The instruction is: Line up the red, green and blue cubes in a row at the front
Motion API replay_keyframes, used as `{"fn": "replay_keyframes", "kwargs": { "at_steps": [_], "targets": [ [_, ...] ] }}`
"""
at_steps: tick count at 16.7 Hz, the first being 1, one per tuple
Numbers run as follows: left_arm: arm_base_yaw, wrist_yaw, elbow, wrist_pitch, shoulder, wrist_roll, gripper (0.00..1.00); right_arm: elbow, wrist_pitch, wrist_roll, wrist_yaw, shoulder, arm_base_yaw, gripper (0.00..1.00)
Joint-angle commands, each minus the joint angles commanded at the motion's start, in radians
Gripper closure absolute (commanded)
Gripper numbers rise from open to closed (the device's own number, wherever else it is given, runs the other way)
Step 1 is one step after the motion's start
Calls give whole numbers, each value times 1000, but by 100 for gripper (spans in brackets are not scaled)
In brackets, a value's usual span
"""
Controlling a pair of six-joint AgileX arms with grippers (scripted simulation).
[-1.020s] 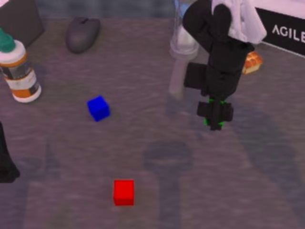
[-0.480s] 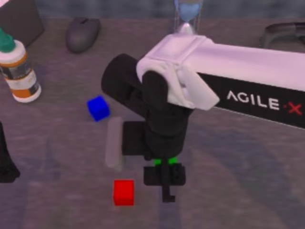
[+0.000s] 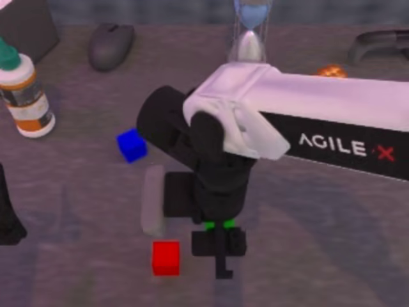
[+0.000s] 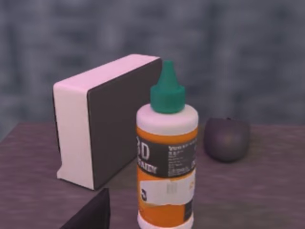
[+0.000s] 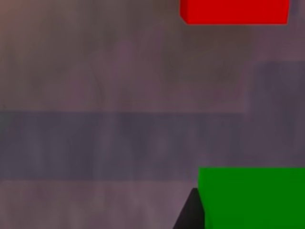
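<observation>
My right gripper (image 3: 220,252) hangs over the front of the table, just right of the red cube (image 3: 166,258). It is shut on the green cube (image 5: 252,198), which shows only as thin green slivers (image 3: 217,224) under the wrist in the top view. In the right wrist view the red cube (image 5: 236,10) lies apart from the green one, with bare table between them. The blue cube (image 3: 131,145) sits farther back on the left, just left of the right arm. My left gripper (image 3: 6,220) is parked at the left edge, one dark finger (image 4: 90,214) showing.
An orange-labelled bottle (image 3: 25,96) with a green cap stands at the back left beside a dark box (image 3: 25,25). A mouse (image 3: 110,45), an hourglass (image 3: 250,32), an orange-tan block (image 3: 332,70) and a dark object (image 3: 377,45) line the back.
My right arm swung from the back right to the front with the green cube, stopping beside the red cube. In the last half second it barely shifted. Red and blue cubes stayed put.
</observation>
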Motion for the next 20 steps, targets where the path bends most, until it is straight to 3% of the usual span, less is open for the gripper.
{"fn": "replay_keyframes", "kwargs": {
  "at_steps": [5, 10, 20],
  "targets": [
    [0, 0, 0, 0, 0, 0, 0, -122, 169, 0, 0, 43, 4, 100],
    [0, 0, 0, 0, 0, 0, 0, -133, 181, 0, 0, 47, 4, 100],
    [0, 0, 0, 0, 0, 0, 0, -133, 181, 0, 0, 47, 4, 25]
  ]
}}
